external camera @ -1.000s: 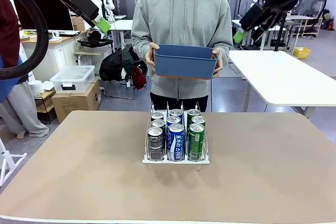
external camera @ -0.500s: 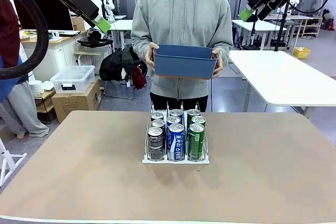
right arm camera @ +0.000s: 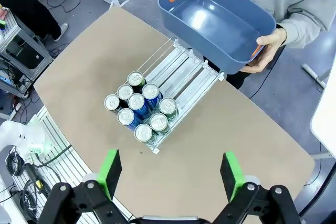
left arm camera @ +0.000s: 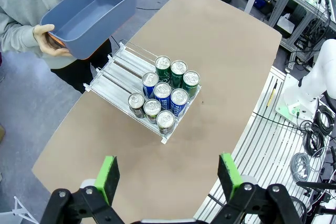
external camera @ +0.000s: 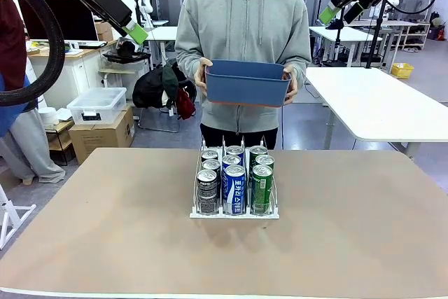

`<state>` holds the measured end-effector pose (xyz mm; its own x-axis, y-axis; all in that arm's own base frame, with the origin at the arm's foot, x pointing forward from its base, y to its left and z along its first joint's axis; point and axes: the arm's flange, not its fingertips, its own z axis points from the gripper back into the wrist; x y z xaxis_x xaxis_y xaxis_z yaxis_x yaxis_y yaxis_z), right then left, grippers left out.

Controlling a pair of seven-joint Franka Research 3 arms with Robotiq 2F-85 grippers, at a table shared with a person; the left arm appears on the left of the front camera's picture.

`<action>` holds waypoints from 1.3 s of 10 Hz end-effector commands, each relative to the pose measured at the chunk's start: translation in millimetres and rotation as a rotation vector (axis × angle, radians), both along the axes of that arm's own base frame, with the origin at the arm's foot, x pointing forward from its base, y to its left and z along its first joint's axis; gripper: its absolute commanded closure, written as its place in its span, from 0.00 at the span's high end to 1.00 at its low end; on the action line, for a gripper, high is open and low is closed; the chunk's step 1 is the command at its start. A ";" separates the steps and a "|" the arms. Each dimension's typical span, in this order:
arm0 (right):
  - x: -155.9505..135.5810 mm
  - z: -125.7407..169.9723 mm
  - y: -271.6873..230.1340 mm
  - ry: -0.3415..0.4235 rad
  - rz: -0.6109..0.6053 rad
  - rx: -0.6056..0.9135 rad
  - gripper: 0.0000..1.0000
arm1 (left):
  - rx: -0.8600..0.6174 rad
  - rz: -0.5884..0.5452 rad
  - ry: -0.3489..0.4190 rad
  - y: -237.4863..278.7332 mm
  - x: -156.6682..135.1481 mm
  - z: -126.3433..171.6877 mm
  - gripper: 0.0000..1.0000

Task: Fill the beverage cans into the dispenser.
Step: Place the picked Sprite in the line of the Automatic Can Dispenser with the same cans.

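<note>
Several beverage cans [external camera: 235, 185] stand in the white wire dispenser [external camera: 234, 213] at the middle of the table: black ones in the left lane, blue-and-white in the middle, green on the right. They fill its near end; the far part of the lanes [left arm camera: 113, 72] is bare. My left gripper [external camera: 138, 33] hangs high at the upper left, open and holding nothing. My right gripper [external camera: 327, 14] hangs high at the upper right, also open. From above, the left gripper [left arm camera: 169, 177] and the right gripper [right arm camera: 170, 172] each look down on the cans [left arm camera: 165, 95] [right arm camera: 140, 106], far above them.
A person in a grey hoodie stands at the far side and holds a blue bin [external camera: 246, 83] with both hands above the table edge; nothing shows inside the bin [right arm camera: 215, 19]. Bare tabletop [external camera: 364, 229] lies to the left, to the right and in front of the dispenser.
My right arm has lifted up and slightly right. The left arm, the cans and the person's bin have stayed put.
</note>
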<state>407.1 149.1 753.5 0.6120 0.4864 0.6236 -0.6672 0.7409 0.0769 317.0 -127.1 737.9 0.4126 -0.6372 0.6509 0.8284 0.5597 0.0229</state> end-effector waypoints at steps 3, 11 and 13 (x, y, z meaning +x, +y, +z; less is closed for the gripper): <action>-0.1 -2.2 -0.7 0.004 0.000 -0.002 1.00 | 0.000 -0.001 0.004 1.3 -0.2 -0.9 1.00; -0.1 -2.2 -0.7 0.004 0.000 -0.002 1.00 | 0.000 -0.001 0.004 1.3 -0.2 -0.9 1.00; -0.1 -2.2 -0.7 0.004 0.000 -0.002 1.00 | 0.000 -0.001 0.004 1.3 -0.2 -0.9 1.00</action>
<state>407.2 149.0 753.4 0.6123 0.4862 0.6235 -0.6669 0.7412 0.0769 317.0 -127.1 737.9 0.4126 -0.6372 0.6509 0.8284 0.5597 0.0229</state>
